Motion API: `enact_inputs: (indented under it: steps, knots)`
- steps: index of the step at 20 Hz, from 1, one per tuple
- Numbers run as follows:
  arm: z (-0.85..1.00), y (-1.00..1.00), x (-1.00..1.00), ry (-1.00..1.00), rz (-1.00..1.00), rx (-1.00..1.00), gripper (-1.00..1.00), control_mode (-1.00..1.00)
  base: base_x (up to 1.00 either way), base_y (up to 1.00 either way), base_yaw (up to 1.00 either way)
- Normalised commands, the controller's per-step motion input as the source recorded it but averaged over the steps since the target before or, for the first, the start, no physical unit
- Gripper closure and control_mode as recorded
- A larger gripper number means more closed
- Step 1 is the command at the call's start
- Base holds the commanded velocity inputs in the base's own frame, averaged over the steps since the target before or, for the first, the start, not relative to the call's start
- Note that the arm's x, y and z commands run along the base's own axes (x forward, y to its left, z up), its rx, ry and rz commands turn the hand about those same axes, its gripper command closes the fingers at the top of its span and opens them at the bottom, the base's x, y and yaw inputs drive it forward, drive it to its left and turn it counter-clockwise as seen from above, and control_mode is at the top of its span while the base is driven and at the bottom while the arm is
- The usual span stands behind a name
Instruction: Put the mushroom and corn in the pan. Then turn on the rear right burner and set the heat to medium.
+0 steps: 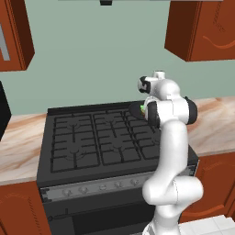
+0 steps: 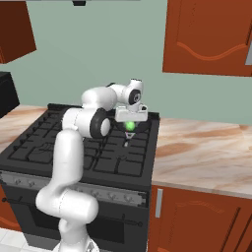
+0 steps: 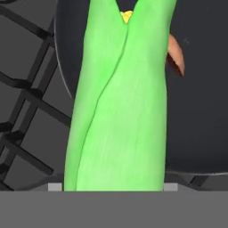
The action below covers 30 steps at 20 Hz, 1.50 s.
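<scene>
The stove fills the middle of the left base view, the pan on its rear right grate. The gripper, at centre in the right base view, is clenched on the corn, hanging above the pan; a brownish piece, probably the mushroom, lies inside. Next comes lowering and releasing, then the burner knob. No writing is readable.

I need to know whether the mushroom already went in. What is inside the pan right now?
Past the corn, a brownish piece lies on the pan's black floor, likely the mushroom. The corn, held above the pan, covers the pan's middle, so anything there is hidden.
</scene>
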Motion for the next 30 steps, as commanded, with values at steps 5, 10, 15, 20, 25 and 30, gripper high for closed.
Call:
enact_inputs:
  steps: [5, 10, 15, 20, 25, 30]
  knots:
    - [0.0, 0.08, 0.4, 0.01, 0.0, 0.0, 1.0, -1.0, 0.0, 0.0, 0.0]
    - [-0.19, 0.07, 0.23, 0.01, 0.0, 0.0, 1.0, -1.0, 0.0, 0.0, 0.0]
    - [-0.01, -0.04, 0.01, -0.01, -0.03, 0.03, -1.0, -1.0, 0.0, 0.0, 0.0]
    - [0.0, 0.0, -0.14, -0.01, 0.0, 0.0, -1.0, -1.0, 0.0, 0.0, 0.0]
    - [0.13, 0.0, -0.36, -0.02, 0.0, 0.0, -1.0, -1.0, 0.0, 0.0, 0.0]
    - [0.15, 0.0, -0.57, -0.03, 0.0, 0.0, -1.0, -1.0, 0.0, 0.0, 0.0]
